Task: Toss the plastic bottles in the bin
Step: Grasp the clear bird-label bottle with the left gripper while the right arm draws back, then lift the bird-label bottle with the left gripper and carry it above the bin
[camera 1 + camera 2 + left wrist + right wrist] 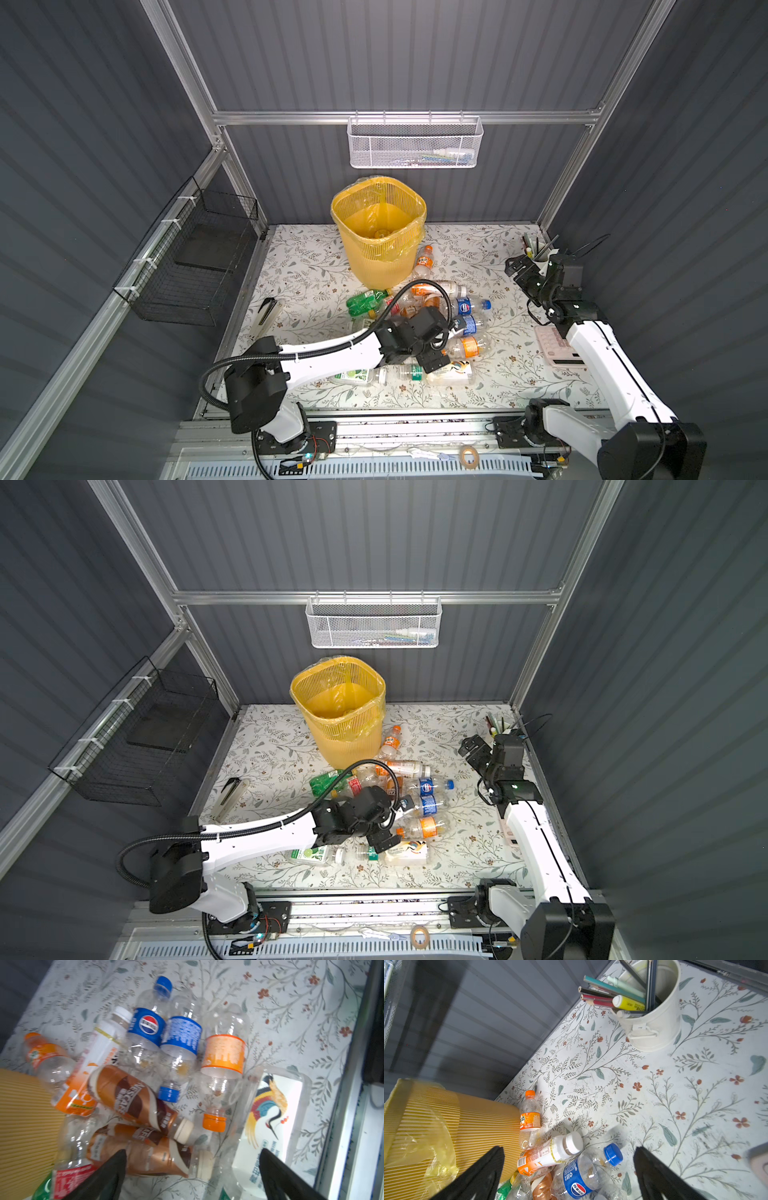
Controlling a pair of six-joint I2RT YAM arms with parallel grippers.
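Yellow is the bin [382,266], and it stands at the back of the counter [299,266], close to the grey wall. The plastic bottles [467,307] lie in a heap on the counter just in front of the bin. One bottle with an orange label [424,262] lies right beside the bin's wall. An all green bottle [365,301] lies at the left side of the heap in both top views. Down at the bottom of the bin sits something small and orange. It may be a bottle, but it is too small to tell.

The left gripper [192,1151] hangs over the heap. Its fingers [108,1174] are spread wide apart and hold nothing. Under them, in the left wrist view, lie brown coffee bottles [128,1093], two blue-label bottles [147,1026] and a clear bottle with a bird picture [274,1109].

The right gripper [568,1148] is held up above the right side of the counter, apart from the heap. Its fingers [654,1172] are wide apart too and hold nothing. A white cup of pens [658,1022] stands near it.
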